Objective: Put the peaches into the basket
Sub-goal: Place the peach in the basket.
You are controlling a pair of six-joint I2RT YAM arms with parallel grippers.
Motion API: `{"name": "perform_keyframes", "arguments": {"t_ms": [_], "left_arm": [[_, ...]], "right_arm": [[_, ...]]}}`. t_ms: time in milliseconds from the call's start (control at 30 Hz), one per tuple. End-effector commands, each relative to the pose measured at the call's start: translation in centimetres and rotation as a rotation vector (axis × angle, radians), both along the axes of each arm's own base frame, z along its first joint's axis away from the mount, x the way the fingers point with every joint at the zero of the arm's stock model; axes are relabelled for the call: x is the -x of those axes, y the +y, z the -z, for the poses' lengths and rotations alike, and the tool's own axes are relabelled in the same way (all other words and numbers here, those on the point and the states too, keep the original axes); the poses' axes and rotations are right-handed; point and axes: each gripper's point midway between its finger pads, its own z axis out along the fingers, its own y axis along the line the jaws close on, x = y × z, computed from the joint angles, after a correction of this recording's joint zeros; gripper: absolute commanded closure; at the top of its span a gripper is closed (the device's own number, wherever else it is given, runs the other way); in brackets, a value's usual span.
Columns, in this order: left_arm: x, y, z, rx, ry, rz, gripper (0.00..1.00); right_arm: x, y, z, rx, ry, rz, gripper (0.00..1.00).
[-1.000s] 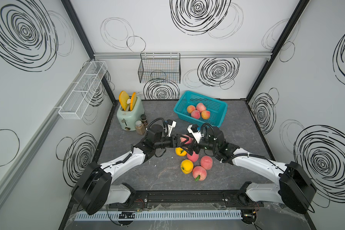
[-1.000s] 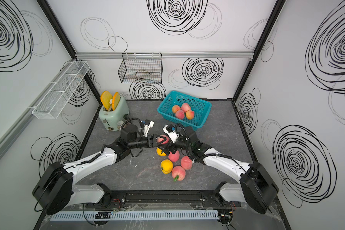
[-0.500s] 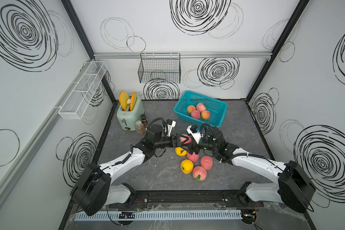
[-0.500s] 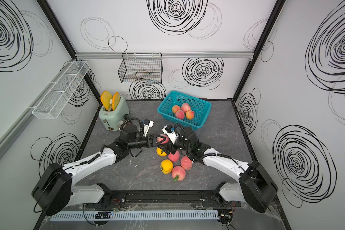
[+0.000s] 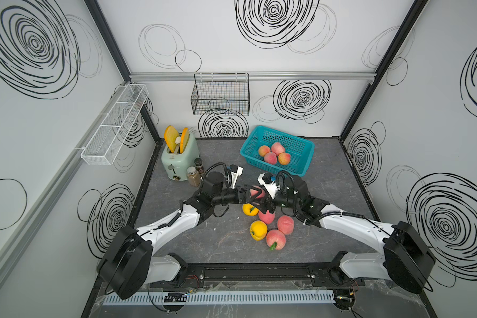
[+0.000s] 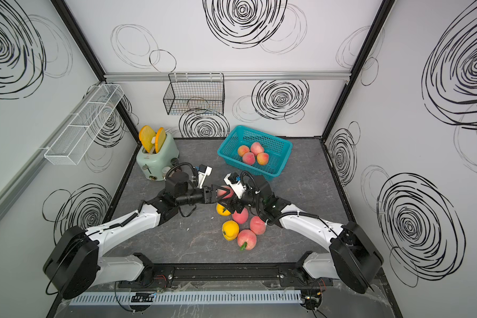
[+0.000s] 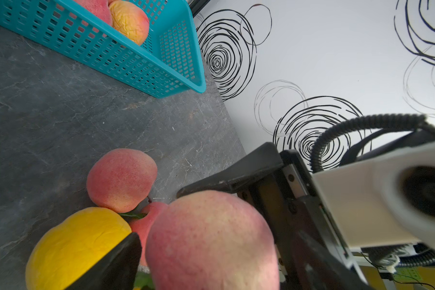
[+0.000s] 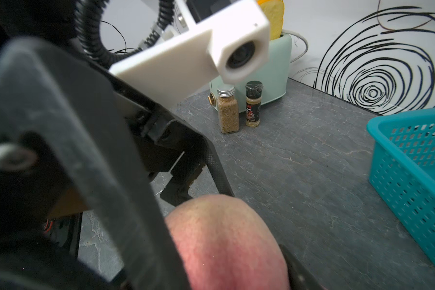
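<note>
table [image 5: 204, 242] under both tools, hard | basket [image 5: 289, 140] past right tool [image 5: 260, 197], well apart | left tool [image 5: 249, 192] not gripping, jaws wide apart around held peach [image 7: 211, 238] | right tool pinching it alone | may slip if pinch weak, drop on loose peaches [image 5: 276, 239] below, roll off; may snag on left tool when pulled away

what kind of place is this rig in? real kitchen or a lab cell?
Probably a lab test cell dressed as a kitchen, not a real one: white walls with drawn black swirls, a left arm and right arm on a front rail, and a toaster and spice jars as props.
</note>
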Motion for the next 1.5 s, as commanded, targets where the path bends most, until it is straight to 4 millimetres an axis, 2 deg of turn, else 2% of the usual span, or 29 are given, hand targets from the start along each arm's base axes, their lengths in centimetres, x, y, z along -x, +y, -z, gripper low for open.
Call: {"name": "perform_keyframes", "arguments": {"t_ms": [0, 167, 467, 600, 833, 1033, 1267, 1467], "left_arm": [[-0.7, 1.0, -2.1, 0.014, -0.072, -0.025, 0.01], [-1.5, 2.7, -2.4, -0.006, -0.088, -0.067, 0.01], [-3.2, 5.0, -1.9, -0.158, -0.148, -0.177, 0.02], [-3.7, 5.3, -2.3, -0.195, -0.179, -0.197, 0.02], [-4.0, 5.3, -2.7, -0.275, -0.227, -0.211, 0.02], [-4.2, 5.2, -2.9, -0.301, -0.247, -0.21, 0.01], [-4.7, 5.0, -3.1, -0.309, -0.253, -0.206, 0.02], [-5.2, 4.8, -3.5, -0.324, -0.277, -0.199, 0.02]], "right_arm": [[-1.0, -0.2, -0.6, 0.017, -0.036, 0.032, 0.36], [-2.8, -1.3, -0.4, 0.043, -0.003, 0.093, 0.36], [-8.0, -4.5, -0.9, 0.053, 0.064, 0.249, 0.36], [-10.4, -5.4, -0.6, 0.079, 0.069, 0.318, 0.36], [-16.1, -8.7, -0.3, 0.086, 0.088, 0.459, 0.35], [-20.2, -10.4, -1.7, 0.085, 0.048, 0.536, 0.35], [-23.8, -10.5, -3.3, 0.073, 0.01, 0.591, 0.35], [-26.7, -9.9, -2.9, 0.081, 0.007, 0.604, 0.35]]}}
